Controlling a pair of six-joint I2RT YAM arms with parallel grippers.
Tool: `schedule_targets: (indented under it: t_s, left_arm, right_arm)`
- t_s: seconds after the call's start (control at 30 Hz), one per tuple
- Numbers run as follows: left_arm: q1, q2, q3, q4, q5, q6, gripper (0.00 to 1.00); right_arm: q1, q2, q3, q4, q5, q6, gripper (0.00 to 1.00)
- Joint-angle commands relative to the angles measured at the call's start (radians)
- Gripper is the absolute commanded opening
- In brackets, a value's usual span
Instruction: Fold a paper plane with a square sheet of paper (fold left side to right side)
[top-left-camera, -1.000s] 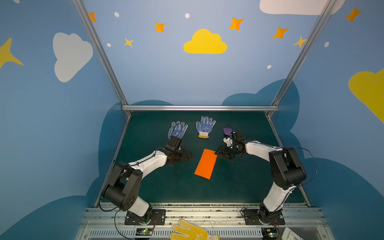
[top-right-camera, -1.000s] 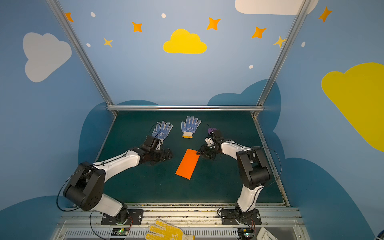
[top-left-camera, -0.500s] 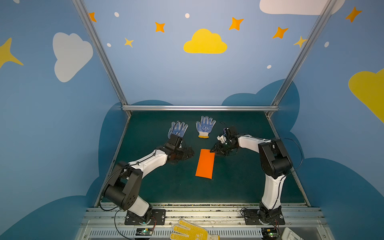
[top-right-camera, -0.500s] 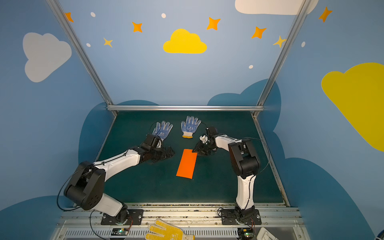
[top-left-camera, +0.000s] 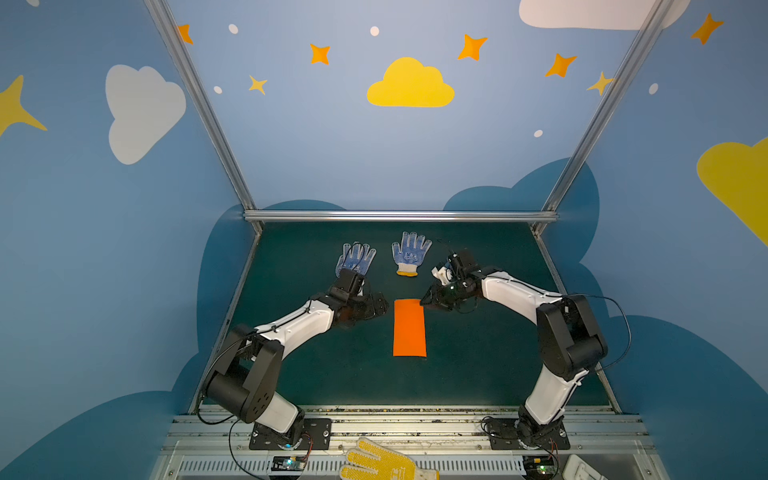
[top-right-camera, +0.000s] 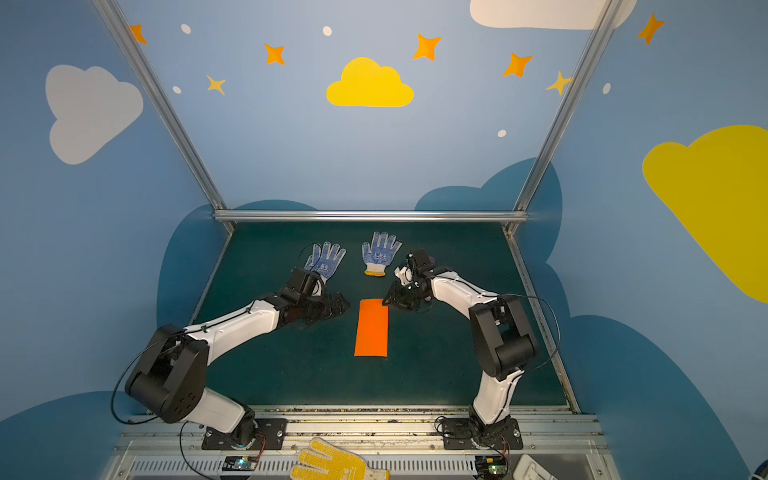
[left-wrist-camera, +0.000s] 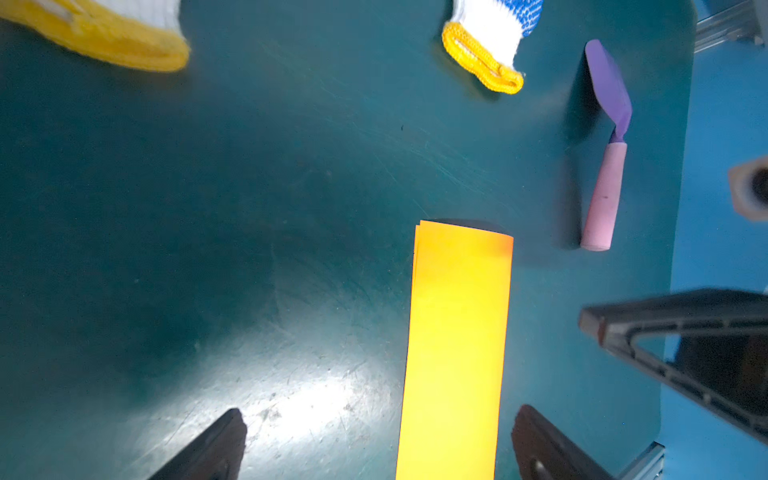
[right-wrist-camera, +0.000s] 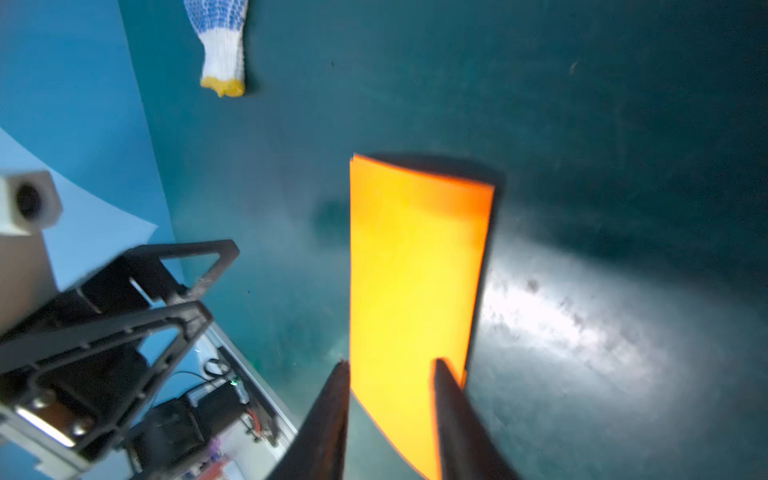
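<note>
there, right gripper (top-left-camera: 423, 300) at paper (top-left-camera: 409, 328) corner

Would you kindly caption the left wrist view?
Open left gripper facing folded bright orange paper rectangle; purple-and-pink toy shovel nearby.

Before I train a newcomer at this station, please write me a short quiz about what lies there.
1. True or false: the orange paper lies as a full square.
2. How many blue-dotted gloves lie on the mat beyond it?
3. The yellow-dotted glove lies: A on the mat; B on the front frame; C in the jaws.
Key: 1 false, folded rectangle; 2 two; 3 B.
</note>
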Motion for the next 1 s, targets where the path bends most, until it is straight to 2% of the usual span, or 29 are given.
schedule_targets:
  t_s: [0.0, 0.03, 0.3, 0.5, 0.67, 0.97]
  left_arm:
    - [0.004, -0.024, -0.028, 0.036, -0.011, -0.013, 1.00]
    - [0.004, -0.020, -0.030, 0.046, 0.003, -0.023, 1.00]
    - [0.003, 0.017, -0.051, 0.100, 0.105, -0.067, 1.00]
    - [-0.012, 0.027, -0.067, 0.119, 0.106, -0.072, 1.00]
    - [-0.021, 0.063, -0.063, 0.149, 0.152, -0.080, 1.00]
    - [-0.050, 0.136, -0.044, 0.178, 0.222, -0.082, 1.00]
  right_arm:
    - [0.035, 0.007, -0.065, 0.022, 0.029, 0.025, 0.03]
    - [0.039, 0.011, -0.072, 0.035, 0.029, 0.032, 0.00]
    - [0.070, 0.057, -0.057, 0.056, 0.058, 0.043, 0.00]
    - [0.069, 0.088, -0.036, 0.063, 0.055, 0.038, 0.00]
    - [0.067, 0.125, -0.023, 0.068, 0.066, 0.034, 0.00]
    - [0.032, 0.153, -0.092, 0.092, 0.090, 0.023, 0.00]
